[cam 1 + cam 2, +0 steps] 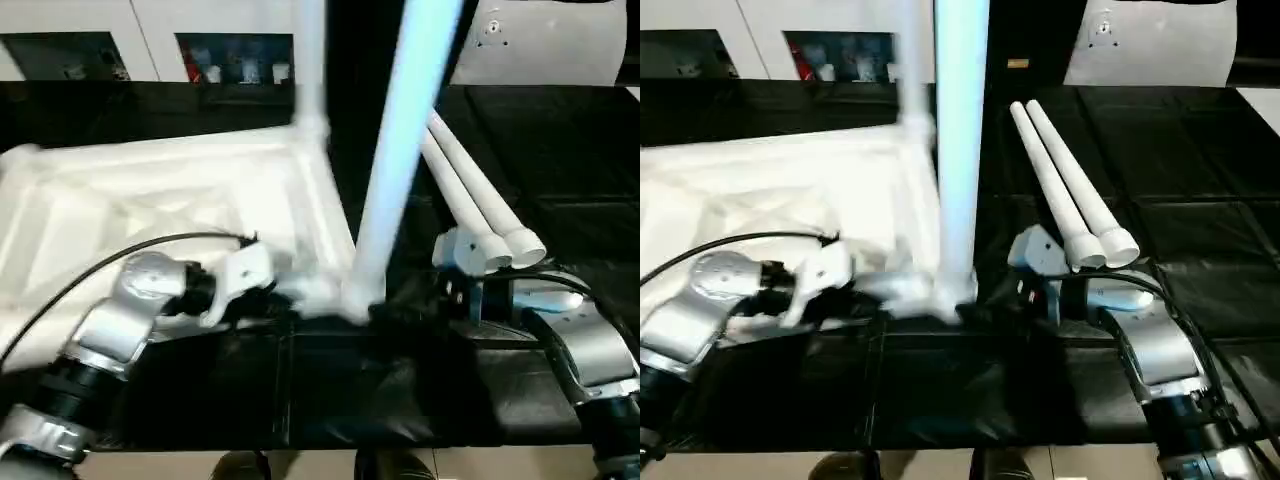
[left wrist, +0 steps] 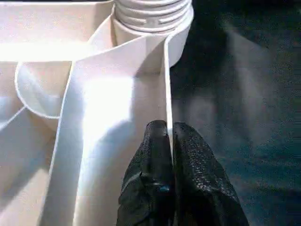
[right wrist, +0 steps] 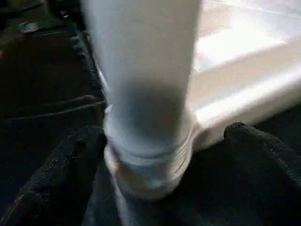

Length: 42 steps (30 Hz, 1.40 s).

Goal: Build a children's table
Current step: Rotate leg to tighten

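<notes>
Now left pincer (image 2: 168, 141) clamped on tabletop (image 1: 150, 200) rim; right pincer (image 3: 164, 155) open, straddling leg (image 3: 146, 94).

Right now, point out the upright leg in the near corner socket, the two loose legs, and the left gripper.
Upright leg (image 1: 960, 150): right eye view, mid shaft.
Loose legs (image 1: 1070, 190): right eye view, on one shaft.
Left gripper (image 2: 168, 136): left wrist view, fingertips pinching the tabletop rib.

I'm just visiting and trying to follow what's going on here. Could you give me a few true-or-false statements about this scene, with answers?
1. The table top lies upside down, ribs showing. True.
2. All four legs already stand in the top. False: two loose legs lie on the dark mat beside it.
3. The left pincer pinches the top's thin edge. True.
4. The right pincer is shut tight on the standing leg. False: its fingers stand wide apart on either side of it.
</notes>
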Available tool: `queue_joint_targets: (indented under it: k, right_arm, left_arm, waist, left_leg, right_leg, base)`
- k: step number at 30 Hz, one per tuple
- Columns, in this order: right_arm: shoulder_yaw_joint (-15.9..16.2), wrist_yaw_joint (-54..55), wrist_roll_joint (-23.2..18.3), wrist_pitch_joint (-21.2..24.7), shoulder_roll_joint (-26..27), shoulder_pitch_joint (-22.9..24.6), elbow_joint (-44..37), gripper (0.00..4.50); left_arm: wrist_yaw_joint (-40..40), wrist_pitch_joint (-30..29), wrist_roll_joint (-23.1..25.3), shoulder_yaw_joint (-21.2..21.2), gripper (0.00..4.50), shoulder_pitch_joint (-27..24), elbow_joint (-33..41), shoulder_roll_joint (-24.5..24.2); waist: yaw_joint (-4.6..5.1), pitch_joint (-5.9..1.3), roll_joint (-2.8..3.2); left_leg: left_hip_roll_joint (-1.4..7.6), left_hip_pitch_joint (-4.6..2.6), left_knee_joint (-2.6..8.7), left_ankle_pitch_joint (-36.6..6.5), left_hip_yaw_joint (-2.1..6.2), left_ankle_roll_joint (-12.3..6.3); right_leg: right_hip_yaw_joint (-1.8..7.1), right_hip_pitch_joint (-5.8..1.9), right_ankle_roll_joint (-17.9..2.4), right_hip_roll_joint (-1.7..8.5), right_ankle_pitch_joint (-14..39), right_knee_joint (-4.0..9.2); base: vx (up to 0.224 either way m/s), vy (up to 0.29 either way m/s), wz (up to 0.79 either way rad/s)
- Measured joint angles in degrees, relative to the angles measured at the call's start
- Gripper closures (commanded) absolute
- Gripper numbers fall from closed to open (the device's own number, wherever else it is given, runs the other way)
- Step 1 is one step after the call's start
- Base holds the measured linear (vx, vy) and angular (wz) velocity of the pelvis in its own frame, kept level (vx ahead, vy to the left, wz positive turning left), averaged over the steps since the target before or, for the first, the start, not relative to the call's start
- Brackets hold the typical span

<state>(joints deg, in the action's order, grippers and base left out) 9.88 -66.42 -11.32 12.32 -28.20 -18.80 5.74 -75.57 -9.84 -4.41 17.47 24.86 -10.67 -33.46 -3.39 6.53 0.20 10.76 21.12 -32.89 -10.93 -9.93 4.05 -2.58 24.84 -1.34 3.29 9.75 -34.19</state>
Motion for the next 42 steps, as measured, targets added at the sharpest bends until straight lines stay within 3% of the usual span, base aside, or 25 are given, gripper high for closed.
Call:
queue_joint_targets:
  k: [2, 10, 20, 30, 36, 39, 42]
  right_arm:
    - [1.53, -2.42, -0.05, -1.20, 0.11, -1.42, 1.87, 0.05]
    - [3.65, -7.56, -1.05, -1.50, 0.17, -3.42, 4.01, 0.83]
    - [4.17, -10.06, -2.32, -1.44, 0.56, -4.16, 6.13, 1.66]
    - [3.96, -9.87, -3.86, 1.01, 0.72, -3.41, 5.40, 1.78]
    - [1.51, -0.83, -3.55, 5.41, 4.49, -0.04, 1.43, 1.81]
    - [-0.95, 9.81, -1.26, 8.39, 9.66, -0.15, 1.18, 1.81]
    - [-4.53, 23.08, 1.21, 13.00, 15.81, -1.49, 1.27, 1.81]
  left_arm:
    - [-1.88, 1.47, -0.31, 0.75, 4.50, 0.75, -1.25, -0.02]
    - [-4.31, 3.88, -0.37, 1.51, 4.50, 2.34, -3.95, -0.02]
    - [-6.03, 5.53, -0.38, 1.73, 4.50, 3.20, -5.80, 0.08]
    - [-6.54, 5.08, -0.48, 1.65, 4.50, 3.16, -5.75, 0.10]
    - [-0.67, -1.36, 0.08, 0.15, 4.50, 1.34, -2.00, 1.00]
    - [6.10, -8.08, 1.17, -2.42, 4.50, 0.15, 0.48, 3.12]
    - [15.07, -16.14, 3.01, -4.12, 4.50, -0.31, 3.63, 8.52]
  waist:
    - [-0.08, 0.00, 0.00]
    - [-0.26, 0.01, -0.03]
    - [-0.29, 0.00, -0.04]
    - [-0.42, 0.00, -0.04]
    - [-0.05, 0.00, -0.04]
    - [1.12, 0.00, -0.04]
    - [2.28, 0.00, -0.04]
  left_leg:
    - [0.01, 0.04, -0.12, 0.00, -0.01, -0.01]
    - [0.09, 0.05, -0.33, 0.00, -0.01, 0.00]
    - [0.12, 0.10, -0.54, -0.01, -0.01, 0.00]
    - [0.13, 0.09, -0.56, -0.01, -0.01, 0.01]
    - [0.14, 0.00, -0.65, -0.18, -0.01, 0.34]
    - [0.12, -0.07, -0.66, -0.13, -0.01, 0.43]
    - [0.10, -0.07, -0.68, -0.11, -0.03, 0.46]
  right_leg:
    - [0.00, 0.00, -0.07, 0.00, -0.04, -0.02]
    - [-0.03, 0.01, -0.09, 0.02, -0.06, -0.24]
    - [-0.03, 0.00, -0.10, 0.02, -0.06, -0.32]
    - [-0.03, -0.01, -0.10, 0.02, -0.06, -0.33]
    - [-0.01, -0.05, -0.18, 0.02, -0.13, -0.40]
    - [0.01, -0.22, 0.04, 0.01, -0.01, -0.32]
    - [0.03, -0.26, 0.07, 0.01, 0.00, -0.22]
  base:
    - [0.000, 0.000, 0.00]
    - [0.000, 0.000, 0.00]
    - [0.000, 0.000, 0.00]
    - [0.000, 0.000, 0.00]
    - [0.000, 0.000, 0.00]
    - [0.000, 0.000, 0.00]
    - [0.000, 0.000, 0.00]
